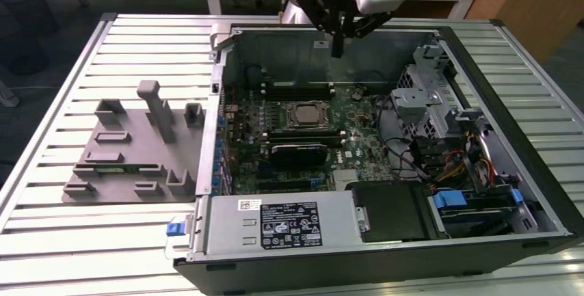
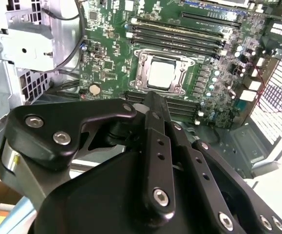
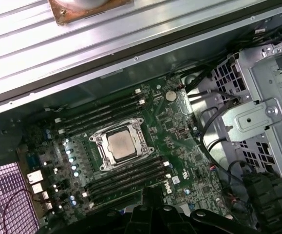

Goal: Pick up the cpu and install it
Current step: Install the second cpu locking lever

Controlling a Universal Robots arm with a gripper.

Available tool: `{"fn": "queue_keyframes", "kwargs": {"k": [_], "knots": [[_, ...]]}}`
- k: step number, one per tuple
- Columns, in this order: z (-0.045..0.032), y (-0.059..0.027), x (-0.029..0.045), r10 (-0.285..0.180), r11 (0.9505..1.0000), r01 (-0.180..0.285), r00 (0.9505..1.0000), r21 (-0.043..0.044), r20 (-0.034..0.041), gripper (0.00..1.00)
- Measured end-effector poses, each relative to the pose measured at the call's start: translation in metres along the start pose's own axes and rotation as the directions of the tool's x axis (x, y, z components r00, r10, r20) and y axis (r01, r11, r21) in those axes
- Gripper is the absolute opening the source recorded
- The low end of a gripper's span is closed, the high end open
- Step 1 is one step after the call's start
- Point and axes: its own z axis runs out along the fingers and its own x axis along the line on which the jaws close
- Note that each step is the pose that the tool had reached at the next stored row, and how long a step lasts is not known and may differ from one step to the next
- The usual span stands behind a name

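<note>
- The small square cpu with a silvery metal top point(image 1: 308, 113) point(image 2: 161, 75) point(image 3: 121, 145) lies flat inside the metal socket frame point(image 3: 119, 144) on the green motherboard point(image 1: 301, 128), between rows of dark memory slots
- The black gripper point(image 1: 337, 46) hangs above the rear part of the open black computer case point(image 1: 538, 193), well apart from the cpu, its fingers point(image 2: 156, 122) pressed together with nothing between them
- A grey plastic holder tray point(image 1: 128, 149) sits on the slatted metal table point(image 1: 55, 104) at the exterior view's left, beside the case
</note>
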Motion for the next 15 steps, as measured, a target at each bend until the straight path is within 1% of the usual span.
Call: {"fn": "queue_keyframes", "kwargs": {"k": [2,3,8,12,15], "knots": [[0.0051,-0.0008,0.0000,0.000,1.0000,0.000,1.0000,0.0001,-0.0001,0.11],[0.0118,-0.0019,0.0005,0.000,1.0000,0.000,1.0000,0.0003,-0.0007,0.11],[0.0206,-0.0045,0.0058,0.000,1.0000,0.000,1.0000,0.0006,-0.0012,0.11],[0.0278,-0.0052,0.0067,0.000,1.0000,0.000,1.0000,0.0006,-0.0015,0.11],[0.0282,-0.0053,0.0068,0.000,1.0000,0.000,1.0000,0.0011,-0.0015,0.11]]}}
